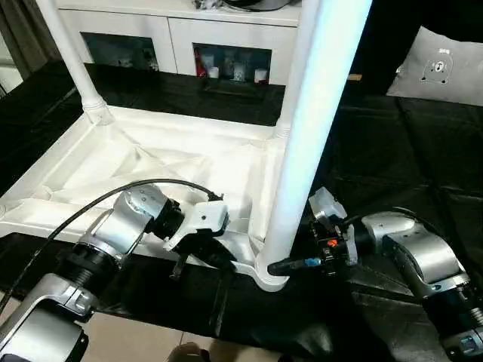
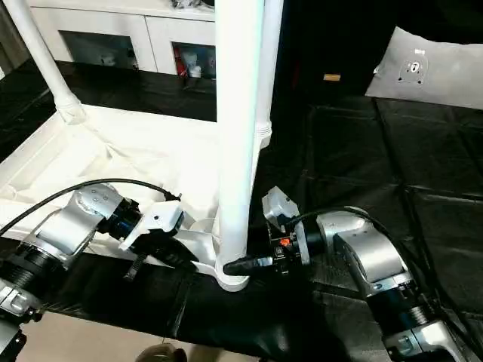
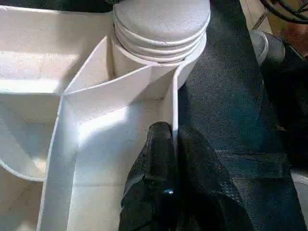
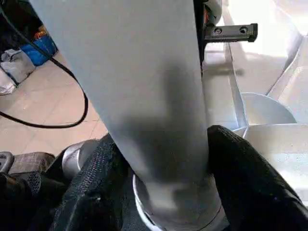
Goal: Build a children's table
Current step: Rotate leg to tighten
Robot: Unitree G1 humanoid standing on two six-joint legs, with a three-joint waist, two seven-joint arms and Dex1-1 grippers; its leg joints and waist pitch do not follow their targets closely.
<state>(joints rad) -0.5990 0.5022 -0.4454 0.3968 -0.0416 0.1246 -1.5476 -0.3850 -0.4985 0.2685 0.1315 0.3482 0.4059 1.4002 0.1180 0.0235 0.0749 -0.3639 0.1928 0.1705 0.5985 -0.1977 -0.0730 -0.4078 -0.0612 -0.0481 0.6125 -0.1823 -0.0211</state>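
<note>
The white table top (image 1: pixel 151 162) lies upside down on the black cloth, ribbed underside up. A leg (image 1: pixel 75 60) stands in its far left socket and another leg (image 2: pixel 264 83) in the far right one. A third, thick white leg (image 1: pixel 309 136) stands in the near right corner socket (image 1: pixel 270 275). My right gripper (image 1: pixel 283 266) is at this leg's base, with a black finger pressed on each side of it (image 4: pixel 166 154). My left gripper (image 1: pixel 219 256) is shut on the thin rim wall (image 3: pixel 174 110) of the table top, just beside that socket.
A white cabinet with glass doors (image 1: pixel 181 45) stands behind the table top. A grey cushion (image 1: pixel 441 68) lies at the far right on the black cloth (image 1: pixel 392 143). A black cable (image 1: pixel 90 204) loops over my left forearm. Tiled floor (image 1: pixel 128 332) shows below the near edge.
</note>
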